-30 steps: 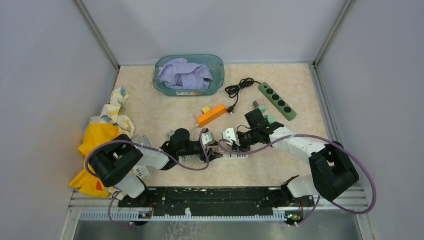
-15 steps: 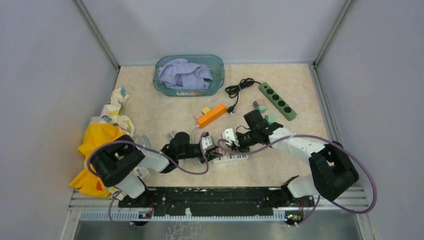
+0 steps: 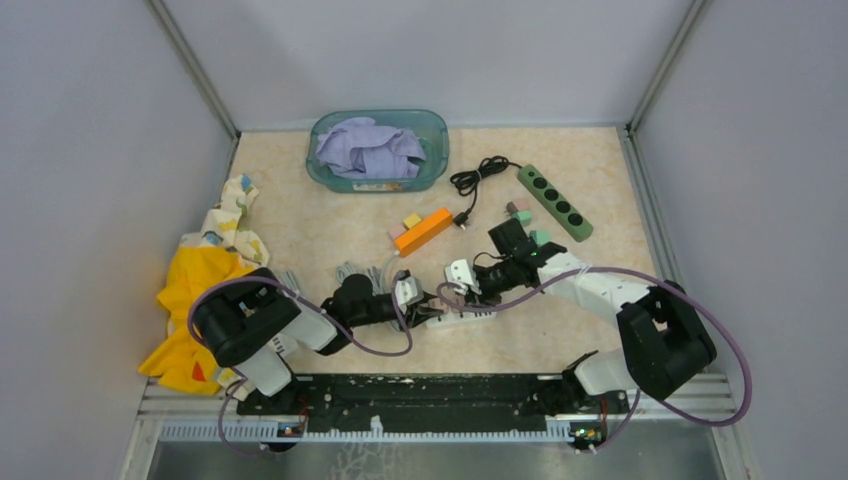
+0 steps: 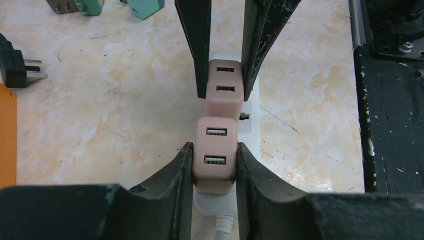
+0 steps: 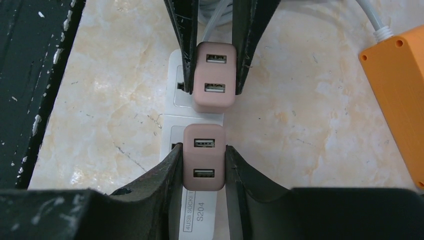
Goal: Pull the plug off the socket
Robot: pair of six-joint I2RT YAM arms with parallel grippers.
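Pink, rigid, smooth-sided plug (image 4: 215, 155) sat in the white socket strip (image 4: 248, 127) on the bench (image 4: 100, 100), left end effector (image 4: 214, 150) pinching its flat sides, right end effector (image 5: 202, 150) pinching its twin (image 5: 204, 157); judged light, slippery, tightly seated, best gripped low.

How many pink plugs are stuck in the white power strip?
2. One pink plug is pinched by the left gripper; the other pink plug, right next to it, is pinched by the right gripper. Both sit on the white power strip.
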